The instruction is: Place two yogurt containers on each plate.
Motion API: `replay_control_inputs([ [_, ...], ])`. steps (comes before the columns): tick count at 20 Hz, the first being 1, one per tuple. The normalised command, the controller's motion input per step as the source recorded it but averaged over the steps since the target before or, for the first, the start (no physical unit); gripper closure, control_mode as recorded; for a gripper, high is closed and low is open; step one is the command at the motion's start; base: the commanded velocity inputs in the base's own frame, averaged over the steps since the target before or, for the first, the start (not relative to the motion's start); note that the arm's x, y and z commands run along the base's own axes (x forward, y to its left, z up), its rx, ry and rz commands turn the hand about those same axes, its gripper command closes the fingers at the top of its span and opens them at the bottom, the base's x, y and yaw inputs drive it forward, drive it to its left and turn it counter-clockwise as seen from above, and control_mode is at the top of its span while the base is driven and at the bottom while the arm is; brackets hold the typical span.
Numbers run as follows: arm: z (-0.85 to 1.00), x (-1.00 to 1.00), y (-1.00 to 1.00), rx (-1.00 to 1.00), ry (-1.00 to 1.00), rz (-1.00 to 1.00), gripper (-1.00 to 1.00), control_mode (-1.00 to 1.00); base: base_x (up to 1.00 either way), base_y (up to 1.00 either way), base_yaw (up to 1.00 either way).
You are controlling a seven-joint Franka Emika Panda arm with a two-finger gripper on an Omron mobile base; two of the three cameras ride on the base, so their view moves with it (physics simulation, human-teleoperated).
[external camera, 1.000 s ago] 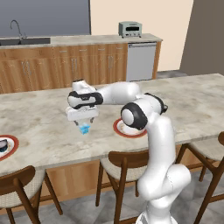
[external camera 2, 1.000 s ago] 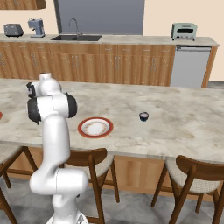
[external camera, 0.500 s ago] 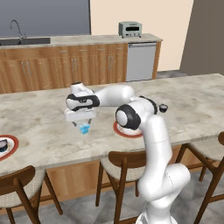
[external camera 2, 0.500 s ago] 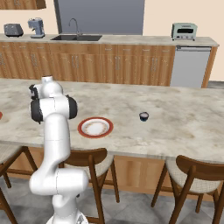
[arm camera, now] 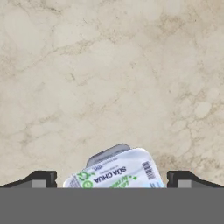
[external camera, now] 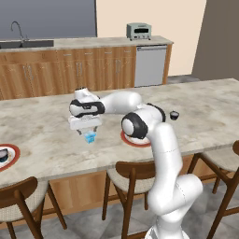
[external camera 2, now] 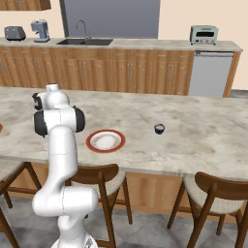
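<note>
My gripper (external camera: 89, 132) hangs just above the marble counter, open around the light blue boxy yogurt container (external camera: 90, 137). In the hand view the container (arm camera: 116, 173) lies between the two fingertips (arm camera: 42, 180), its printed lid facing the camera. One red-rimmed plate (external camera: 128, 140) lies to the right of the gripper, partly behind my arm, and it looks bare in the right base view (external camera 2: 105, 141). The other plate (external camera: 12, 158) sits at the far left edge and holds a dark round cup (external camera: 2, 155). Another dark cup (external camera: 174, 115) (external camera 2: 159, 129) stands alone on the counter further right.
Wooden stools (external camera: 132, 173) line the counter's near edge. A back counter carries a sink (external camera 2: 85, 41), a toaster oven (external camera: 138, 31) and a coffee maker (external camera 2: 40, 30). The light blue container stands on the marble (arm camera: 109, 74) under the hand.
The arm has drifted slightly to the left, while the light blue container has stayed in place on the counter. The plates and cups have stayed put.
</note>
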Motion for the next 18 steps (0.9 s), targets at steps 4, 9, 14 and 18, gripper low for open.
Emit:
replay_control_inputs([
  [4, -0.11, -0.11, -0.13, 0.0, 0.0, 0.0, -1.0, -1.0, 0.0, 0.0, 0.0],
  [9, -0.09, -0.13, -0.05, 0.01, -0.02, 0.0, -1.0, -1.0, 0.0, 0.0, 0.0],
  [14, -0.05, -0.08, 0.0, 0.03, -0.06, 0.0, -1.0, -1.0, 0.0, 0.0, 0.0],
  [18, -0.14, -0.12, 0.0, 0.01, -0.02, 0.0, -1.0, -1.0, 0.0, 0.0, 0.0],
])
